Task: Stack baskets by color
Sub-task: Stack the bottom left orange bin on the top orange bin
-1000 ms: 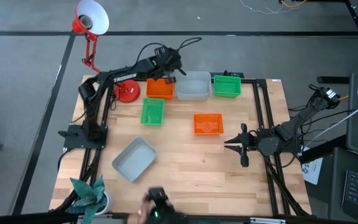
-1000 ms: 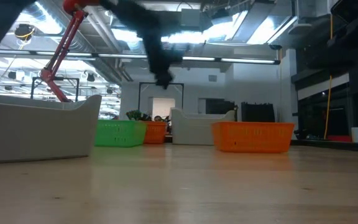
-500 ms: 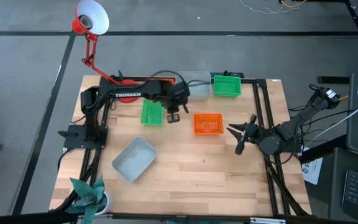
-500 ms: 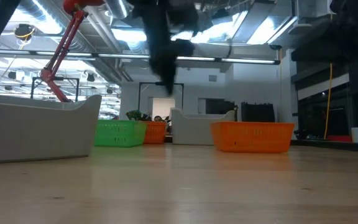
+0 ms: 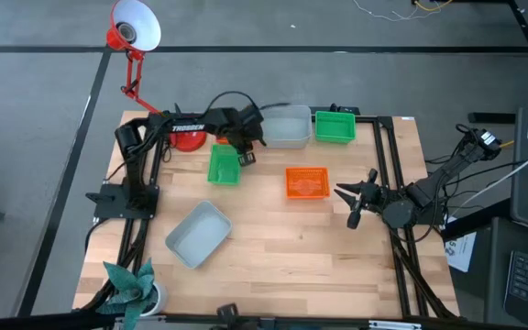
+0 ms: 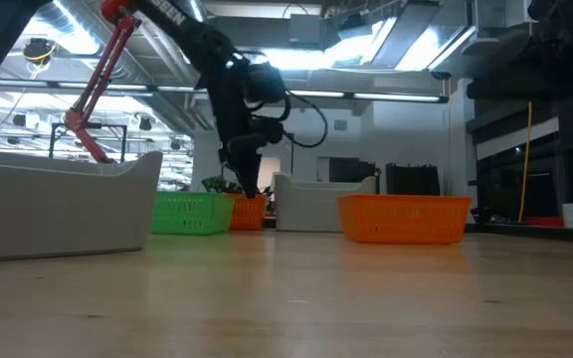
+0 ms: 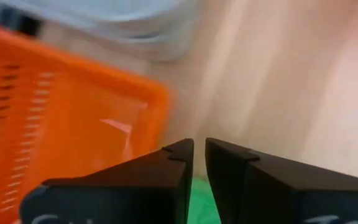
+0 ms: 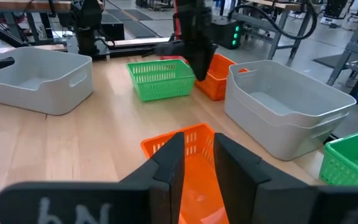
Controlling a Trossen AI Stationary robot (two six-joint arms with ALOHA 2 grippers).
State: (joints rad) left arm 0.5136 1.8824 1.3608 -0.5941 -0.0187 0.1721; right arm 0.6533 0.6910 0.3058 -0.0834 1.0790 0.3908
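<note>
High view, left jaws: my left gripper (image 5: pixel 246 154) hangs over the gap between the rear orange basket (image 7: pixel 55 118) and the near green basket (image 5: pixel 225 166); the wrist view shows the fingers (image 7: pixel 166 171) nearly pressed together, nothing between them.
Right jaws: my right gripper (image 5: pixel 356 203) waits just beside the mid-table orange basket (image 5: pixel 306 182), fingers a narrow slot apart, pinching nothing.
Baskets: grey tub (image 5: pixel 285 127) and far green basket (image 5: pixel 335 126) along the rear edge; second grey tub (image 5: pixel 198 233) near the front left.
Handling, my judgement: thin mesh plastic, light and springy, liable to skid on the wood; I would pinch one wall at the rim, mid-side.
Risk, my judgement: a corner grip could twist a basket.
Bystander: red lamp (image 5: pixel 131 37) at the rear left.
</note>
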